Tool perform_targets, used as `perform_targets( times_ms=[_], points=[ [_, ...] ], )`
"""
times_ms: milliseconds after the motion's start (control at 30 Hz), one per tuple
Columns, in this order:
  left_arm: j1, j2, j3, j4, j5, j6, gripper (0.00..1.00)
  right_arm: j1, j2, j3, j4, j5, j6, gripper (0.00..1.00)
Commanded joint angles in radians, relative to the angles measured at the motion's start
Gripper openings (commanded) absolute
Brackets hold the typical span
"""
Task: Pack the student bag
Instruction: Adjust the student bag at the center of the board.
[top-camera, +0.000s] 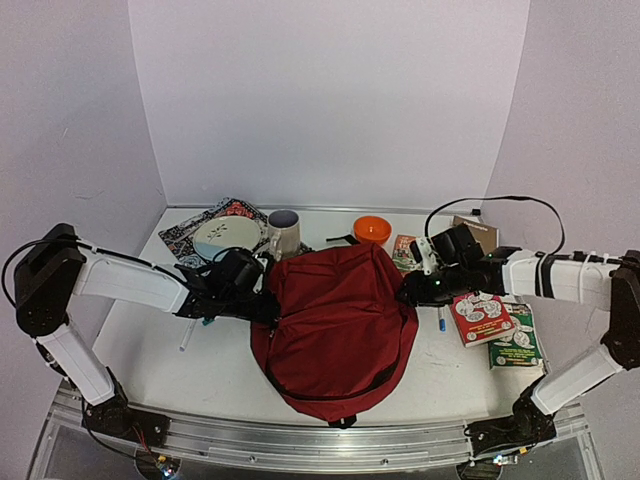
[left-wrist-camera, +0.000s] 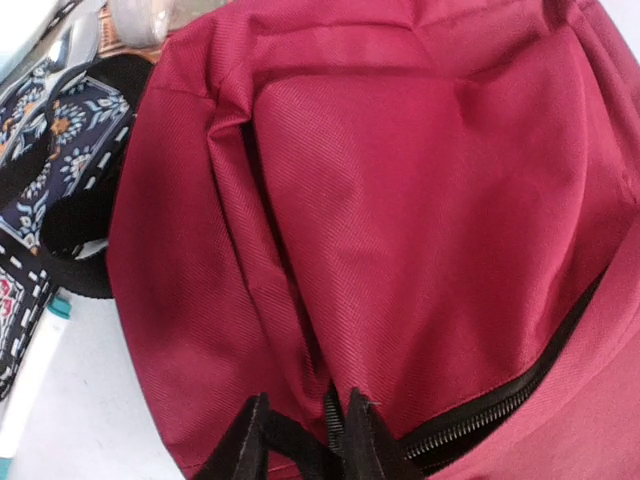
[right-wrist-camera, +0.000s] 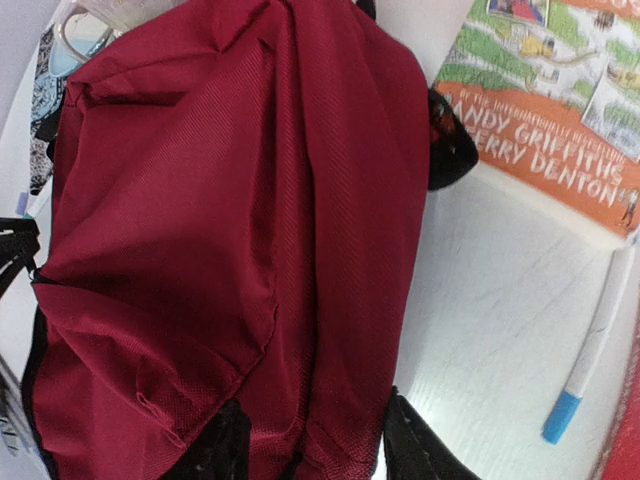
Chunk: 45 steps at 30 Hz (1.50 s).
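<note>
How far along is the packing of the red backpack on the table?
Done: nothing I can confirm; the inside of the student bag is hidden. In hand: the left gripper and right gripper sit at the bag's sides, jaws apart around its fabric. Left: the books, pen, mug, orange bowl and plate lie on the table, outside it.

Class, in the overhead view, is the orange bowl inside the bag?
No, the bowl stands on the table beyond the bag.
</note>
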Motion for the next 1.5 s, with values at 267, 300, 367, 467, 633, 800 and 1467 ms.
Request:
perform_targets(
  times_ms=[267, 300, 367, 467, 633, 800, 1467],
  points=[
    [0.002, -0.181, 0.009, -0.011, -0.003, 0.207, 0.78, 0.148, 0.108, 0.303, -0.223, 0.194, -0.129, 0.78],
    [0.002, -0.174, 0.016, -0.011, 0.008, 0.221, 0.80, 0.155, 0.127, 0.326, -0.227, 0.200, -0.132, 0.80],
    [0.002, -0.151, 0.034, -0.013, 0.036, 0.259, 0.83, 0.172, 0.167, 0.355, -0.234, 0.208, -0.139, 0.82],
    [0.001, -0.115, 0.057, -0.029, 0.055, 0.300, 0.86, 0.197, 0.221, 0.382, -0.239, 0.229, -0.142, 0.86],
    [-0.012, -0.075, 0.078, -0.038, 0.071, 0.332, 0.90, 0.240, 0.297, 0.404, -0.273, 0.250, -0.137, 0.97],
    [-0.021, -0.031, 0.094, -0.039, 0.075, 0.349, 0.91, 0.283, 0.353, 0.414, -0.313, 0.302, -0.128, 0.98],
    [-0.067, 0.060, 0.184, -0.086, 0.104, 0.458, 0.92, 0.325, 0.363, 0.345, -0.335, 0.382, -0.105, 0.98]
  ],
)
